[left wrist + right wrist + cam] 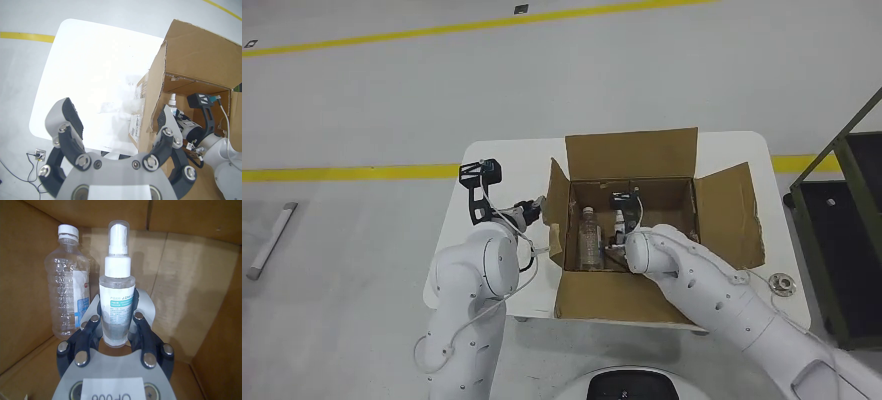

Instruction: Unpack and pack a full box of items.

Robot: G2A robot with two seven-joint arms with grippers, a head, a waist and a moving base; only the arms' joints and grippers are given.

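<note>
An open cardboard box (722, 215) stands on the white table (492, 290), its flaps folded outward. Inside, a clear plastic water bottle (589, 238) (66, 291) with a white cap lies on its side against a wall. Beside it is a white-capped spray bottle (619, 222) (117, 306) (172, 100), lying down, with my right gripper (117, 303) (617, 238) shut around its labelled body. My left gripper (119, 117) (535, 208) hangs open just outside the box's torn left flap (157, 89), above bare tabletop, holding nothing.
A small round metal part (782, 284) lies on the table right of the box. A dark green rack (842, 230) stands beside the table's right end. White tabletop (85, 75) lies open left of the box. A socket with cables (39, 153) sits on the floor.
</note>
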